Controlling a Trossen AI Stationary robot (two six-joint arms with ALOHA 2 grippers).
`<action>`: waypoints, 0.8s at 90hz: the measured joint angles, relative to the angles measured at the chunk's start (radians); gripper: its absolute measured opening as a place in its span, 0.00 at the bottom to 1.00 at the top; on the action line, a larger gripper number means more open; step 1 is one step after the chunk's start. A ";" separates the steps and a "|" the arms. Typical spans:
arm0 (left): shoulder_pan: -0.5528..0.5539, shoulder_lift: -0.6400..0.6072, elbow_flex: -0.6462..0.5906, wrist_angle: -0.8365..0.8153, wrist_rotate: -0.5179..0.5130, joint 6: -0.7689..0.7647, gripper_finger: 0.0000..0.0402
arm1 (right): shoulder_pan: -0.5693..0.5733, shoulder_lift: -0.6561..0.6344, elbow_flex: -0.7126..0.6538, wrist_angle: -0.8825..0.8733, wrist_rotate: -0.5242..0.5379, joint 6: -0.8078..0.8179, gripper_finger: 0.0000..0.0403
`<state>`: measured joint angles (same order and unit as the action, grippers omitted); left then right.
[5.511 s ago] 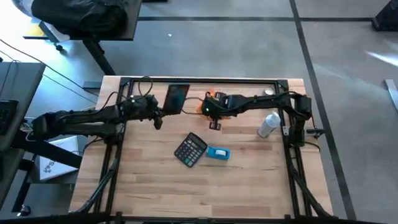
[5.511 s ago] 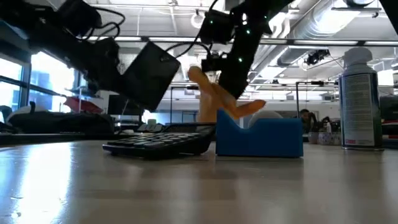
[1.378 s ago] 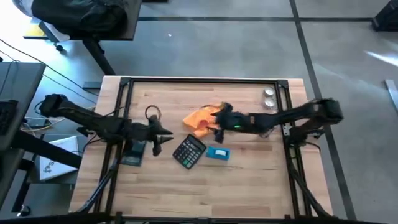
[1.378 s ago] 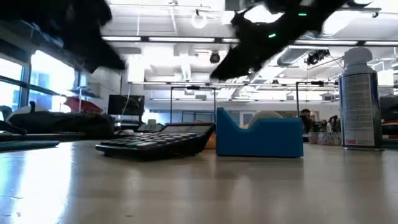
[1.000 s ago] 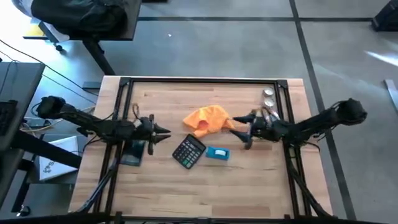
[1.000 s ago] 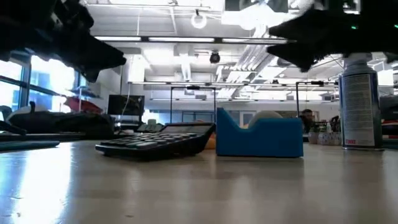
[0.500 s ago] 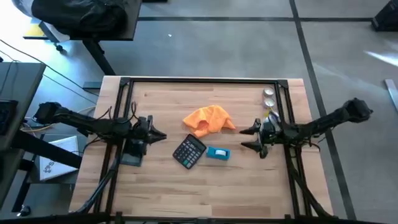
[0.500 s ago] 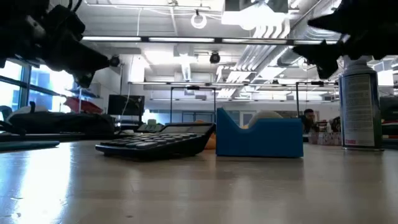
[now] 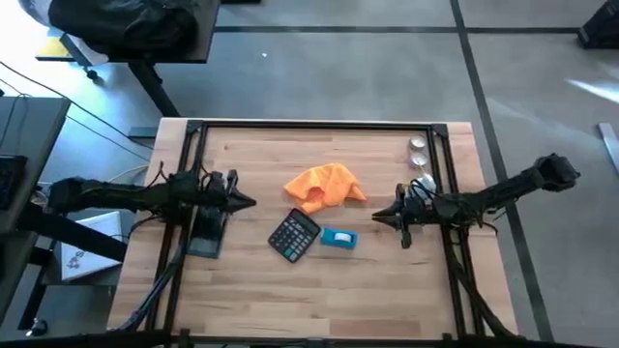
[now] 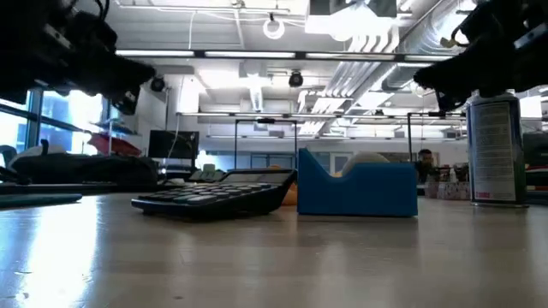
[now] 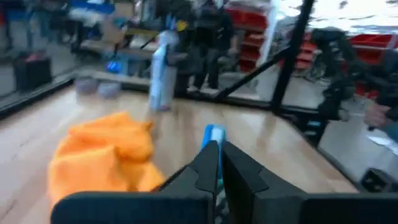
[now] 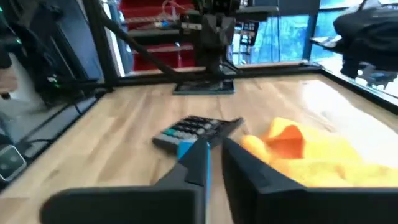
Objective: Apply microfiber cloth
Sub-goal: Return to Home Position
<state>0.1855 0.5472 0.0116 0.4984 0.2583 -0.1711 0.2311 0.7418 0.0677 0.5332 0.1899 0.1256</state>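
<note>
Microfiber cloth [image 9: 324,186]: bright orange, soft, bunched into a rumpled heap with deep folds. I see it lying loose on the wooden table [image 9: 387,290], about mid-width. In the high view it sits just above the black calculator [image 9: 295,233], close but apart. One pointed corner trails toward the right arm's side.
</note>
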 joint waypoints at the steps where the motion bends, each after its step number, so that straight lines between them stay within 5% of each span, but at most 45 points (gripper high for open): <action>1: 0.010 0.000 0.000 -0.002 0.007 0.000 0.00 | -0.008 -0.004 0.000 -0.006 -0.010 0.004 0.02; 22: 0.150 0.000 0.000 -0.005 0.080 0.007 0.00 | -0.140 -0.072 -0.002 -0.081 -0.166 -0.017 0.00; 42: 0.230 -0.004 0.002 0.206 0.259 -0.037 0.00 | -0.182 -0.124 -0.058 -0.080 -0.138 -0.035 0.00; 72: 0.369 -0.003 0.002 0.079 0.337 -0.007 0.00 | -0.227 -0.223 -0.058 -0.082 -0.193 -0.102 0.00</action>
<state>0.5548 0.5446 0.0132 0.5779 0.5950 -0.1782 0.0046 0.5188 0.0093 0.4510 -0.0032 0.0240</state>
